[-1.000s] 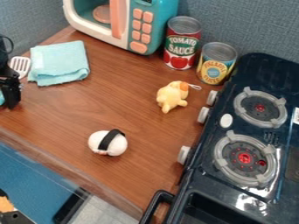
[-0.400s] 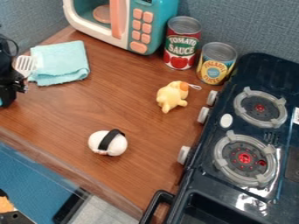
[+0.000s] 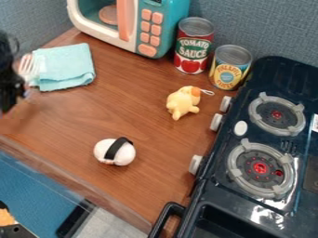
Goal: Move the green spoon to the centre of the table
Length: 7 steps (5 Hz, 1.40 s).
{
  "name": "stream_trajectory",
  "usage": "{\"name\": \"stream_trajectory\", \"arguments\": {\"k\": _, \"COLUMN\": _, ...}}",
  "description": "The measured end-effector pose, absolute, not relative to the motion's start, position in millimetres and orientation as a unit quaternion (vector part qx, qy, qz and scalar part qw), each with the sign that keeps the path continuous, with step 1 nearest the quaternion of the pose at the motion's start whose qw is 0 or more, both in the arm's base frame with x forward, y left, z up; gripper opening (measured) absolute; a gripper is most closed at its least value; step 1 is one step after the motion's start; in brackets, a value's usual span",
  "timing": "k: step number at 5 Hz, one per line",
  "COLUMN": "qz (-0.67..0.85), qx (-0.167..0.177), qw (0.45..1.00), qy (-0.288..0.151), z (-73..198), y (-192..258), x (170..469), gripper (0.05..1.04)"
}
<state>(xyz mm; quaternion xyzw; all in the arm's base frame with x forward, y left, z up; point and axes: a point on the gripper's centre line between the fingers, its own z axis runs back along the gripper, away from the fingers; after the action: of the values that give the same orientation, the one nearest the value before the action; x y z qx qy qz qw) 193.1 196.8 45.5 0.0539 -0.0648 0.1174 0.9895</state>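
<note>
Slotted spoon beside gripper at left edge

The black gripper (image 3: 9,88) is at the left edge of the frame, over the wooden tabletop (image 3: 93,114); whether it is open, closed or gripping anything, I cannot tell. The pale head of the slotted spoon (image 3: 27,65) is just beside it, at upper left, overlapping the left side of the light-blue cloth (image 3: 67,67) in view. A yellow plush toy (image 3: 182,102) sits right of centre.
</note>
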Motion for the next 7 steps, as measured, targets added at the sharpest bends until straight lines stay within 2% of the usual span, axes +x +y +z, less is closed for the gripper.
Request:
{"name": "stream_trajectory", "arguments": {"k": 1, "qz": 0.062, "qx": 0.068, "qw": 0.991, "qy": -0.092, "z": 71, "y": 169, "x": 198, "gripper": 0.33}}
{"name": "stream_trajectory", "arguments": {"k": 3, "qz": -0.056, "qx": 0.031, "qw": 0.994, "qy": -0.093, "z": 72, "y": 106, "x": 238, "gripper": 0.33}}
{"name": "stream_trajectory", "arguments": {"k": 5, "qz": -0.061, "qx": -0.045, "qw": 0.995, "qy": -0.064, "z": 54, "y": 72, "x": 279, "gripper": 0.33}}
{"name": "stream_trajectory", "arguments": {"k": 6, "qz": -0.059, "qx": -0.06, "qw": 0.995, "qy": -0.052, "z": 40, "y": 68, "x": 292, "gripper": 0.33}}
{"name": "stream_trajectory", "arguments": {"k": 7, "qz": -0.076, "qx": -0.036, "qw": 0.996, "qy": -0.035, "z": 20, "y": 62, "x": 297, "gripper": 0.33}}
